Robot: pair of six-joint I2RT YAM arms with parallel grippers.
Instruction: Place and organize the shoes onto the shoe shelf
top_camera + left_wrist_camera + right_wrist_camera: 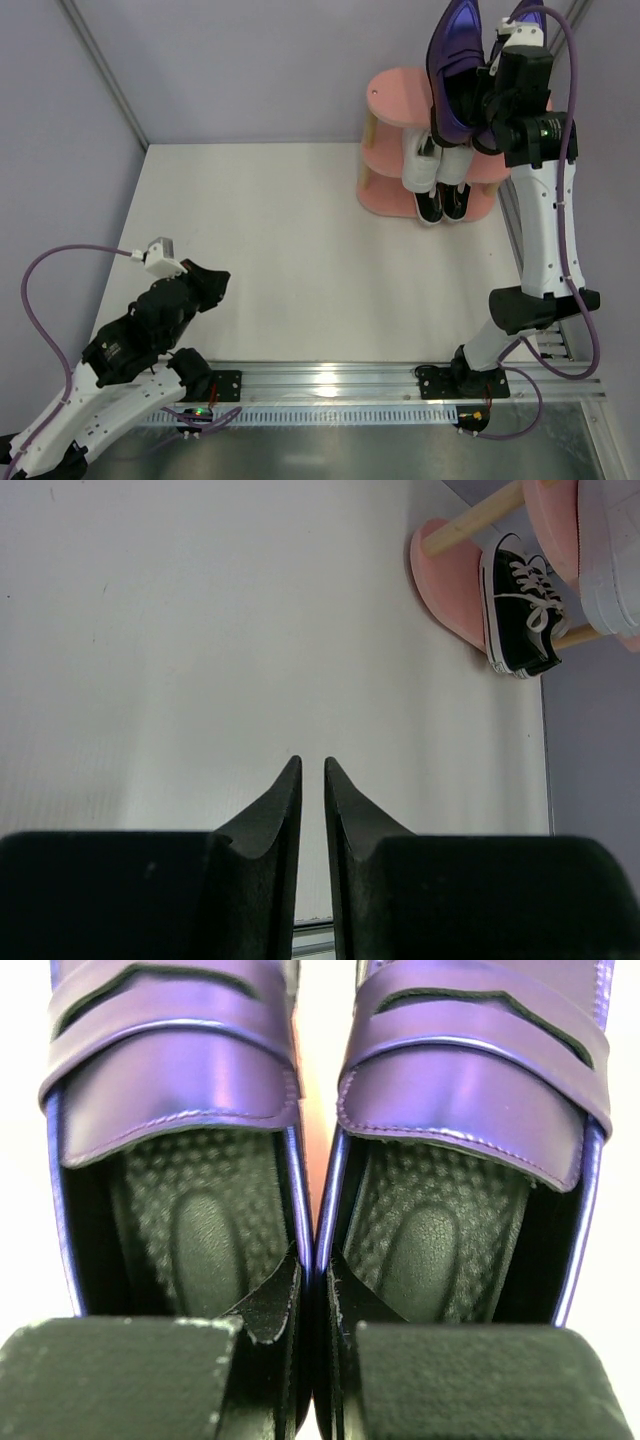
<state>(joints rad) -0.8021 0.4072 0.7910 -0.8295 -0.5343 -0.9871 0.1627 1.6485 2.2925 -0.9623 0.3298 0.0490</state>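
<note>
My right gripper (490, 95) is shut on the inner side walls of both glossy purple loafers (455, 60), pinching them together and holding them above the top board of the pink shoe shelf (395, 95). In the right wrist view the gripper (312, 1270) has one finger inside the left loafer (170, 1070) and the other inside the right loafer (470, 1080). White sneakers (432, 165) sit on the middle board and black sneakers (443, 203) on the bottom board. My left gripper (215, 285) is shut and empty, well above the table at the left.
The left wrist view shows its gripper (312, 765) over the bare white table, with a black sneaker (520, 605), the shelf's bottom board (445, 575) and a white sneaker (610, 550) far right. Lilac walls close the back and sides. A metal rail (330, 385) runs along the near edge.
</note>
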